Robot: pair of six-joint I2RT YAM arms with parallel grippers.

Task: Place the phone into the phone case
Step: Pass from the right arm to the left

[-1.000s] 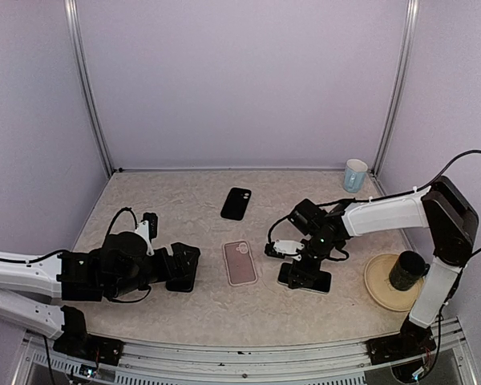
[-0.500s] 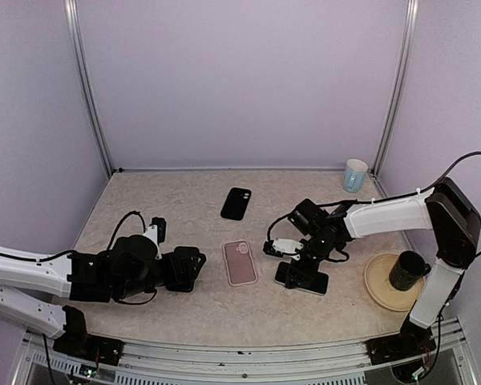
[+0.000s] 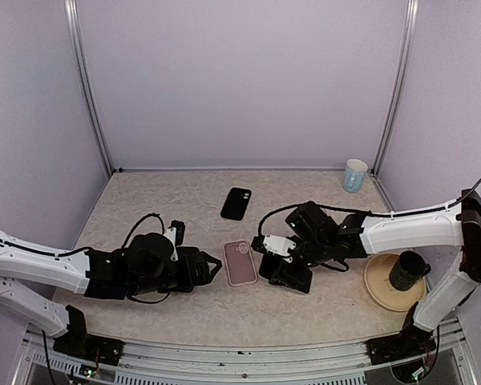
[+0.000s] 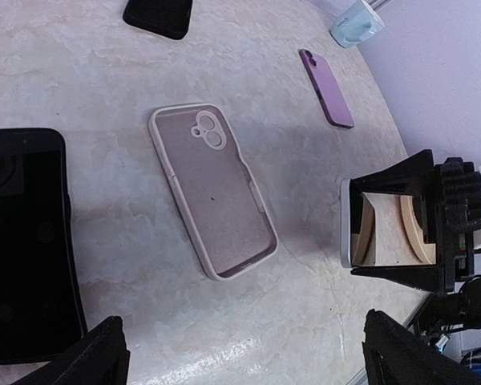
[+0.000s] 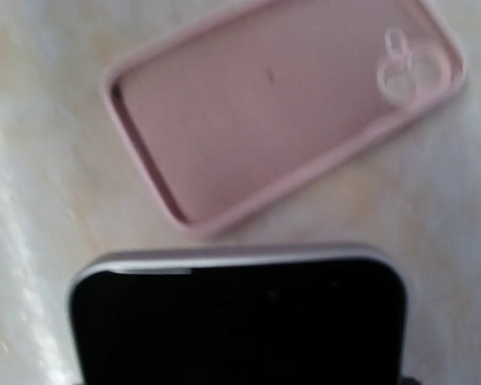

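The right end effector (image 3: 287,271) clamps a dark-screened phone (image 5: 240,321) by its edges, held off the counter (image 3: 184,200) just right of the pink phone case (image 3: 240,262). The case lies flat, open side up. The left end effector (image 3: 207,269) is raised just left of the case, fingers spread wide.

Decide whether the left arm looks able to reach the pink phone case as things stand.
Probably yes. The left gripper stands open just beside the pink phone case, with only bare table between them. The right gripper holds the phone on the case's far side, apart from it.
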